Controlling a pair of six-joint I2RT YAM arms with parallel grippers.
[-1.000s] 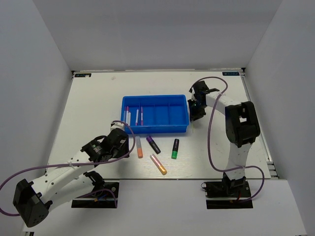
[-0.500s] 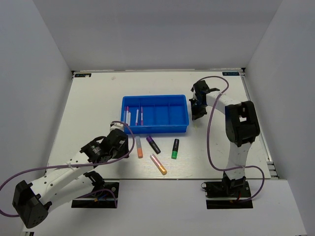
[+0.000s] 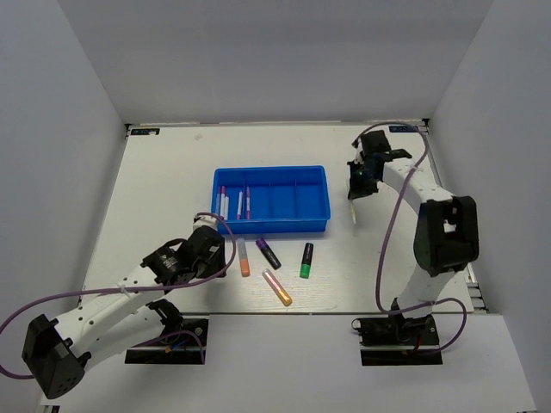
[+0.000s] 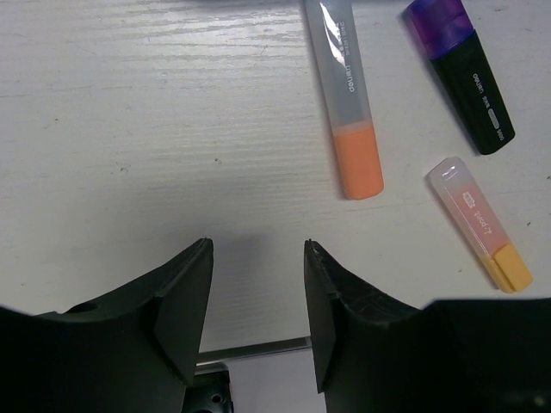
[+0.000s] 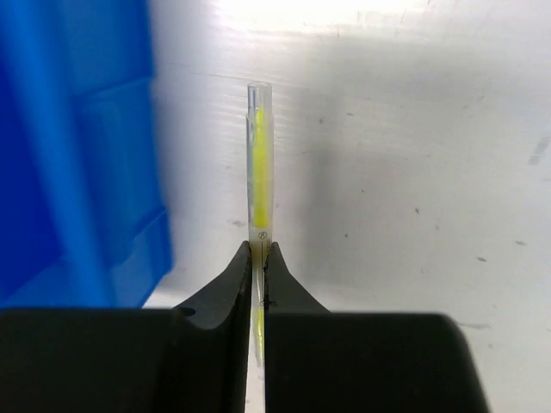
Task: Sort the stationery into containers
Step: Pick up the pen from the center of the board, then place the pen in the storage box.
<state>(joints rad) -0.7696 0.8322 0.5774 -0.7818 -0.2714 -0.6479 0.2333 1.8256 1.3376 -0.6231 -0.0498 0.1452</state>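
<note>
Yellow pen [image 5: 257, 163] is being pinched tight by the right hand [image 5: 258, 251], which is hanging just right of the blue tray [image 3: 271, 170]. The carry step seems to be starting. Next it is calling for a swing left over the rim toward the left compartments, where thin pens [image 3: 232, 203] are lying, then a release. The left hand [image 4: 256, 249] is hovering empty, spread apart, near the orange highlighter [image 4: 351, 112].

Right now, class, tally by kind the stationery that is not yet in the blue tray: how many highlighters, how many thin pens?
Highlighters: 4 (orange highlighter, purple highlighter, green highlighter, pink highlighter)
Thin pens: 1 (yellow pen, held by the right gripper)
Total: 5
</note>
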